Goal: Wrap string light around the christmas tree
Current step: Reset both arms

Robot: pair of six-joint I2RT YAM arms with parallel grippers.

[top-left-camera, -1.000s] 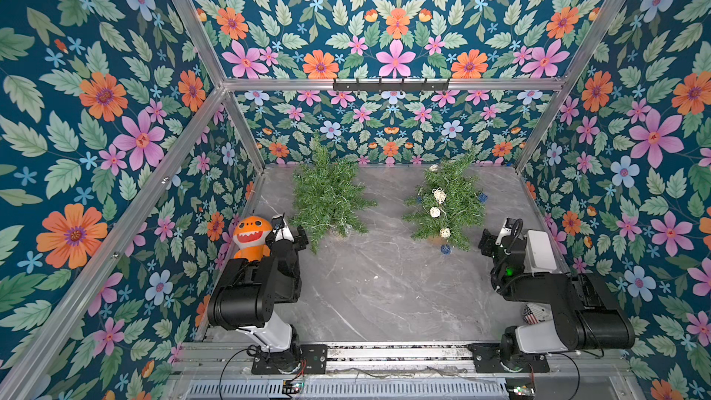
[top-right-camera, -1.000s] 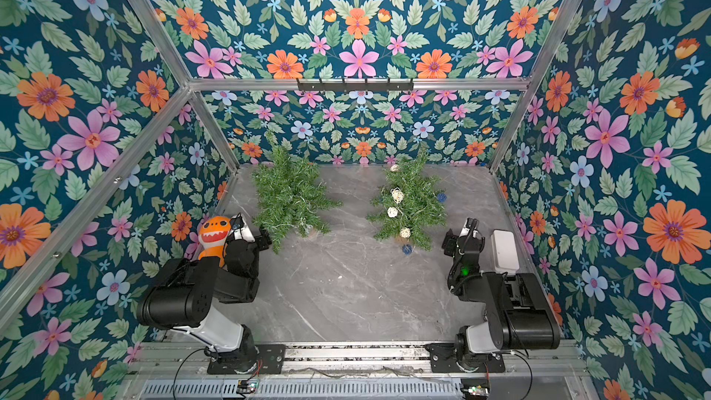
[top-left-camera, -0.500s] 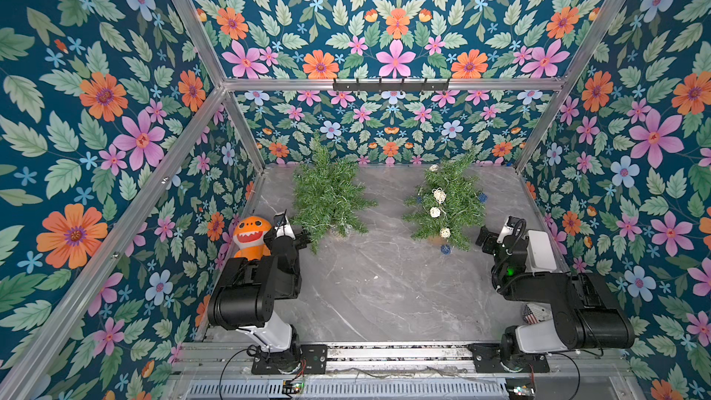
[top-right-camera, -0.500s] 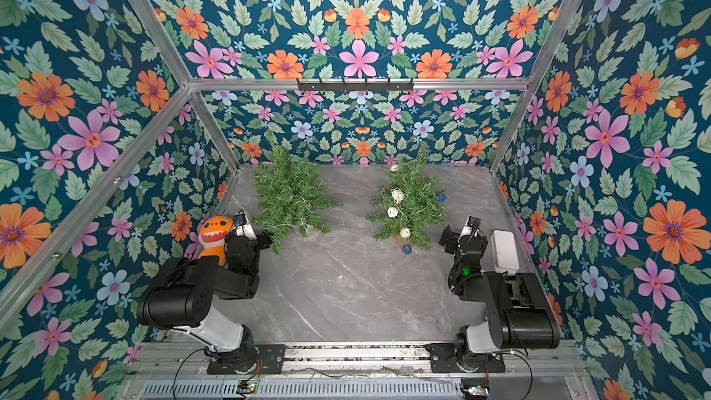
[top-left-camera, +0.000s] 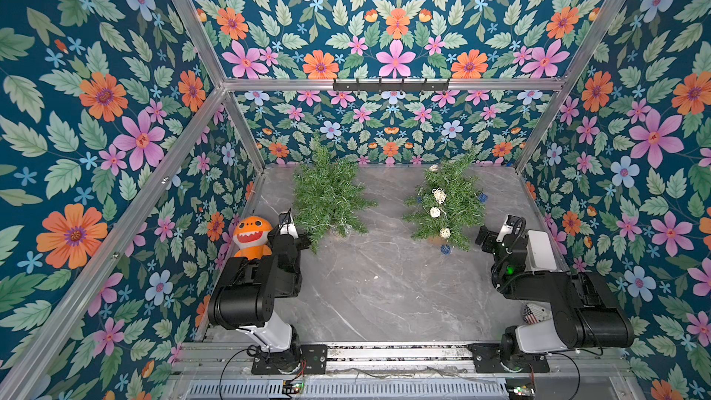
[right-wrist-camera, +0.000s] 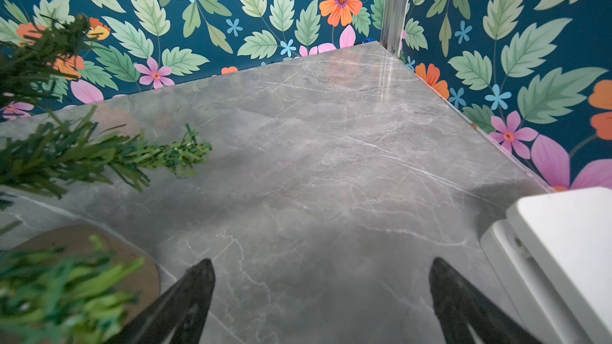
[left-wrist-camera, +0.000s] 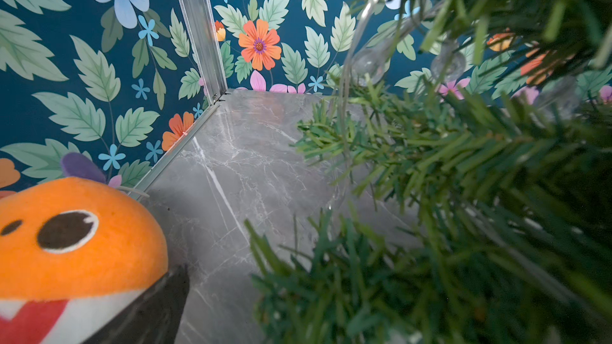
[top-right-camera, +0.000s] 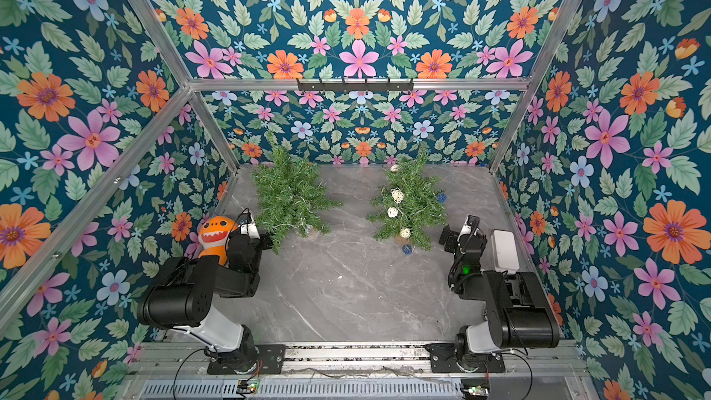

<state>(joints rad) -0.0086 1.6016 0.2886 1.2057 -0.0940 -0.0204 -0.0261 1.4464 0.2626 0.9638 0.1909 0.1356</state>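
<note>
You are holding the right gripper (right-wrist-camera: 321,263) over the table (right-wrist-camera: 331,127), fingers apart and empty; the left gripper (top-left-camera: 302,242) is sitting at the christmas tree (top-left-camera: 327,198), fingers wide apart.

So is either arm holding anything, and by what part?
Nothing. Jaws on the right arm gape over the table; those on the left arm gape beside the tree nearest it.

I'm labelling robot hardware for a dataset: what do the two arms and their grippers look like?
Both the left arm and right arm have black housings on a white lower link, with black cables at the wrists. A green light glows on the right arm. The right gripper has black tapered fingers.
</note>
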